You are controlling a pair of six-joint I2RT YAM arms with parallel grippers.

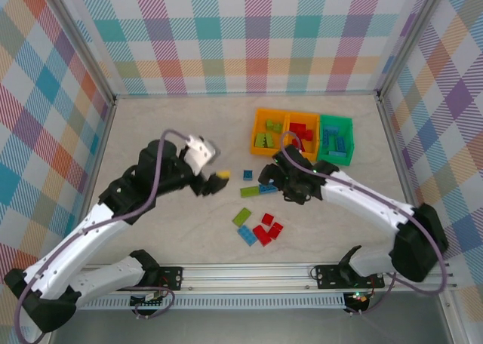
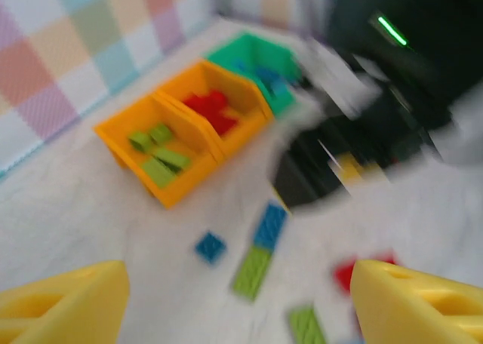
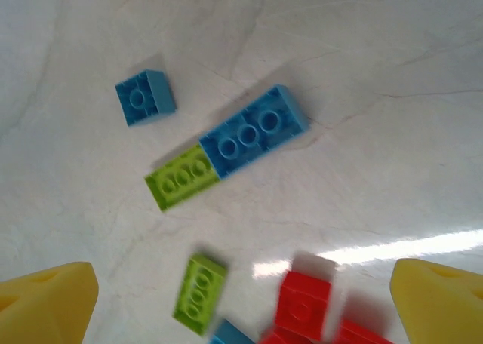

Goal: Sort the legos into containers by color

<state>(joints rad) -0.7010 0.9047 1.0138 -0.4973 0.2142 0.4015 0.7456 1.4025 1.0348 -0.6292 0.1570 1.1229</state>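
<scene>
Low in the overhead frame's centre, loose legos [image 1: 264,233] lie on the table [image 1: 166,133]. Just above, the left gripper [image 2: 238,302] and right gripper [image 3: 241,302] both have fingers spread wide. The containers [image 1: 255,136] sit upper right, holding sorted bricks.

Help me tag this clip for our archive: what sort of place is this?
Probably a robot test cell: a table boxed in by plaid-printed walls, two arms bolted to a metal rail at its edge, and toy bricks with sorting bins laid out.
</scene>
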